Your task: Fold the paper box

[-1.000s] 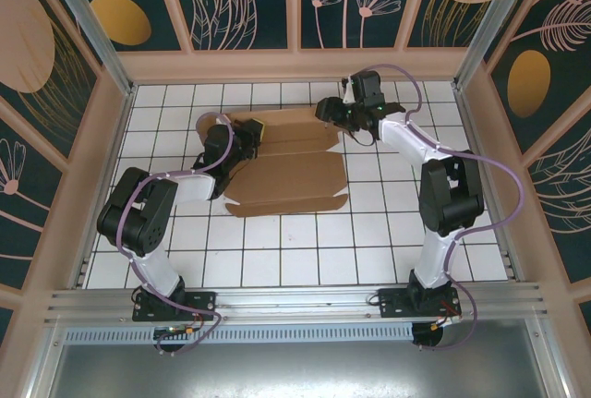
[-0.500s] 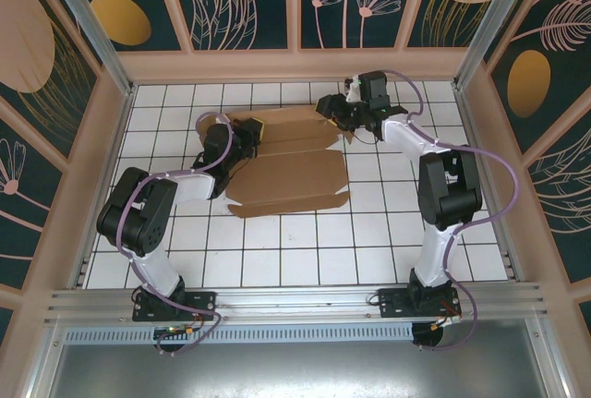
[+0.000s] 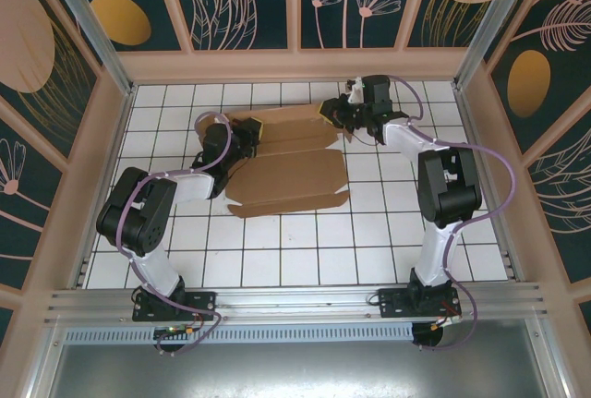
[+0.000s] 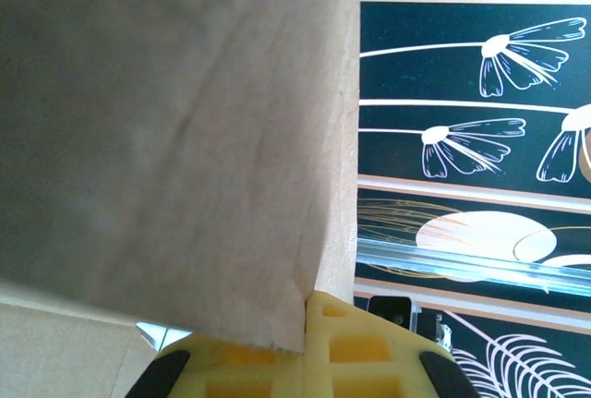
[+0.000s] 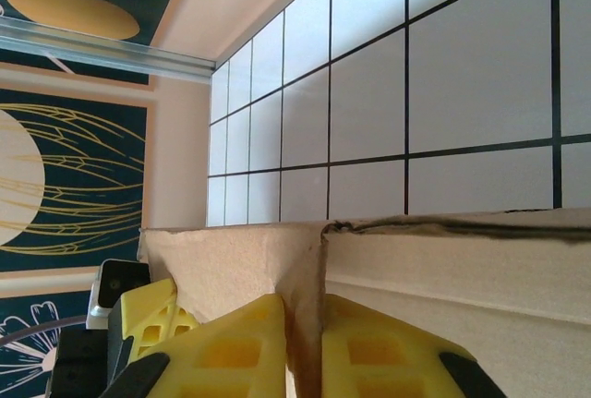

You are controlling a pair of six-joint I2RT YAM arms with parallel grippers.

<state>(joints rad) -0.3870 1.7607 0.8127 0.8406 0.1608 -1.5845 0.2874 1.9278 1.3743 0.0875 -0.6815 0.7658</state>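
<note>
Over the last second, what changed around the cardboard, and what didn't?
The right gripper closed its fingers on a flap of the paper box at its far right corner, and its arm edged slightly to the left. The left gripper stayed clamped on the box's left end, and the sheet itself lay as before.

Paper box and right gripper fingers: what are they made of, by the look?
The paper box: brown cardboard, matte; fibrous face, ragged dark edge. On the right gripper, the fingers: yellow, probably moulded plastic; smooth, slightly glossy, with recessed pockets.
</note>
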